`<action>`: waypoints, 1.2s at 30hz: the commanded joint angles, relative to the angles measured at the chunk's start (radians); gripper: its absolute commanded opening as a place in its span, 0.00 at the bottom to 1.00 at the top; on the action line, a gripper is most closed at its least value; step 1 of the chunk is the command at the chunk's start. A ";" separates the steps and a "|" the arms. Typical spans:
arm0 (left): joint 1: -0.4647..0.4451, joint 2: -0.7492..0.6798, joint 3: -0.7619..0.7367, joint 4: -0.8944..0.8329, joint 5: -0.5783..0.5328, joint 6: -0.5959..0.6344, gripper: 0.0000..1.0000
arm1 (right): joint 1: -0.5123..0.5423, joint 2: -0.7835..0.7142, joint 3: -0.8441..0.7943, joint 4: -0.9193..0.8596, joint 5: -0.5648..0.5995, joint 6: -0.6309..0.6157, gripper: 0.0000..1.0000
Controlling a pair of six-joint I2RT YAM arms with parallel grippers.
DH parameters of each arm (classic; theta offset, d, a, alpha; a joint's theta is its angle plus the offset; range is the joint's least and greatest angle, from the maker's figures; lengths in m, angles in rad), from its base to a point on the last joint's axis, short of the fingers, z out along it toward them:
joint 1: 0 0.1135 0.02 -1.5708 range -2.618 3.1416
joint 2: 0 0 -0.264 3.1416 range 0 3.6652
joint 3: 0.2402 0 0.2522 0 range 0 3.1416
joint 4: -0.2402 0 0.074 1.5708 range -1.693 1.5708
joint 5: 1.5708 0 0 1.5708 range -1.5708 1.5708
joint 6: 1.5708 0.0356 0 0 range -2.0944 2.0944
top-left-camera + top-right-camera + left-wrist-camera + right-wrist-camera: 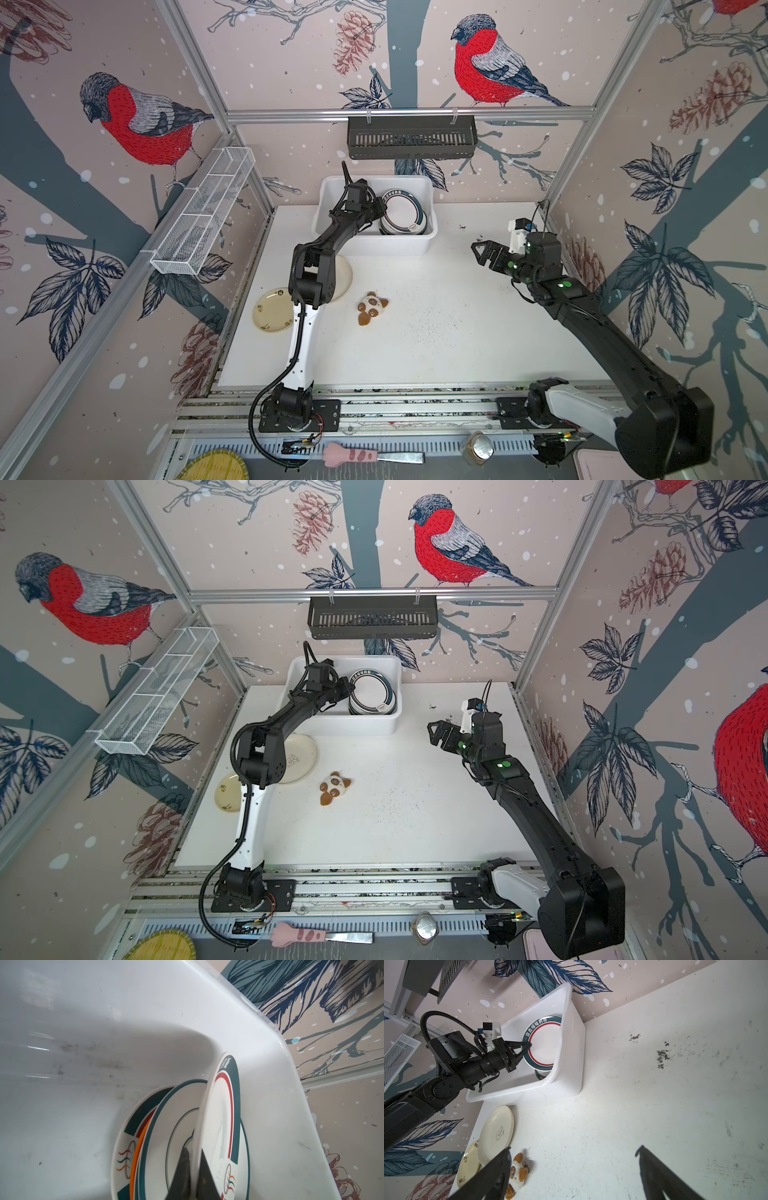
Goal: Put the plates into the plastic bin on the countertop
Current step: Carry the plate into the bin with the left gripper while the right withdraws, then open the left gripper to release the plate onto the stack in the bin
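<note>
Pale pink wallpaper (291, 75) with red-breasted birds, pine cones and dark leaves covers three walls; a dark slotted basket (411, 139) hangs from an aluminium rail (291, 115).

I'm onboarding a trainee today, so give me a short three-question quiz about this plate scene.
1. True or false: the right claw grips a plate.
2. The left claw holds: A) a cup, B) a green-rimmed plate, C) nothing?
3. How many cream plates lie on the countertop, outside the plastic bin?
Key: 1 false, it hangs open and empty; 2 B; 3 two.
</note>
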 commanded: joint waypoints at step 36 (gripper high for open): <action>-0.061 -0.268 -0.233 0.009 -0.219 0.201 0.98 | 0.077 -0.041 -0.010 0.005 0.093 -0.019 0.96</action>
